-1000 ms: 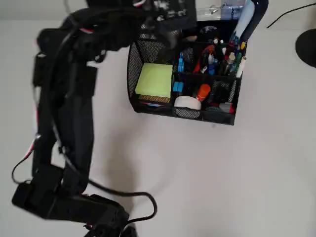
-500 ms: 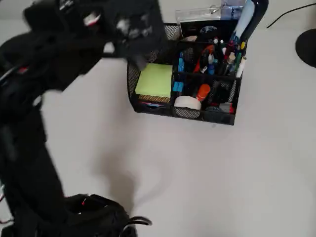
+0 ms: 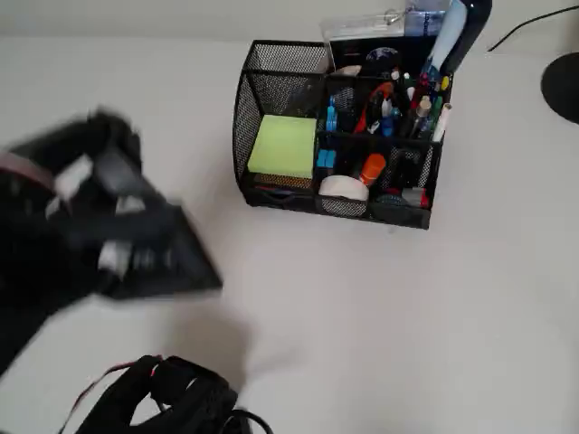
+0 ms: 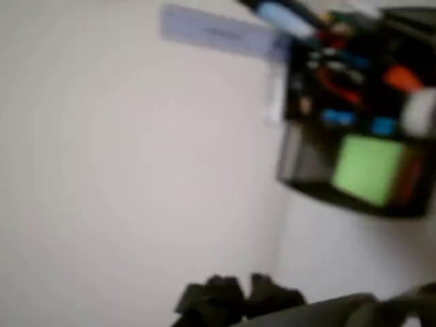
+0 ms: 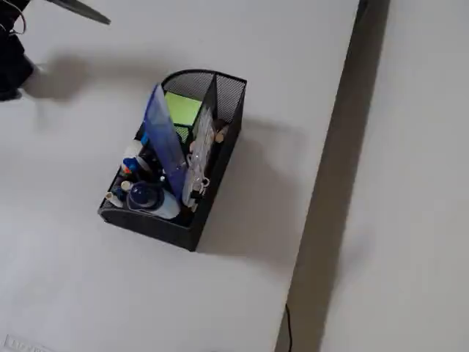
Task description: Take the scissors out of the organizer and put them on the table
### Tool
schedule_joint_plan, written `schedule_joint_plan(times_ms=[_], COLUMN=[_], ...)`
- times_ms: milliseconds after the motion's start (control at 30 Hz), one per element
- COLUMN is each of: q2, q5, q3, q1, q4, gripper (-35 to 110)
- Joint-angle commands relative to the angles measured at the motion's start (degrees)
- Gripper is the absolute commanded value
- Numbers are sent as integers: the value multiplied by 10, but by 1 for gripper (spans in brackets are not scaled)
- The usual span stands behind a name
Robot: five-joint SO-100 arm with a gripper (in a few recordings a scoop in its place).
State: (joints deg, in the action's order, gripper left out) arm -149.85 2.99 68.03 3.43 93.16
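We carry the scissors (image 5: 79,9) clear of the organizer (image 3: 271,194), left of it above the table (image 3: 407,316); blur hides how the gripper (image 3: 118,235) holds them.

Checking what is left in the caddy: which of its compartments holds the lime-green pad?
The big left-hand compartment of the organizer in the overhead view; the lime-green pad lies flat there, while the right-hand compartments hold pens and a white tape roll.

The organizer (image 3: 339,136) stands on the table (image 3: 407,316), arm (image 3: 99,235) left.
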Motion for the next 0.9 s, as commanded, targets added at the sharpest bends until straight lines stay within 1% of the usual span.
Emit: schedule_joint_plan(times_ms=[0, 133, 300, 567, 867], q2=[-77, -140, -166, -188, -259], q5=[-4, -4, -4, -4, 31], q3=[96, 207, 314, 495, 667], q1=[8, 20, 34, 40, 114], q4=[10, 8, -12, -141, -309], gripper=[0, 0, 0, 0, 0])
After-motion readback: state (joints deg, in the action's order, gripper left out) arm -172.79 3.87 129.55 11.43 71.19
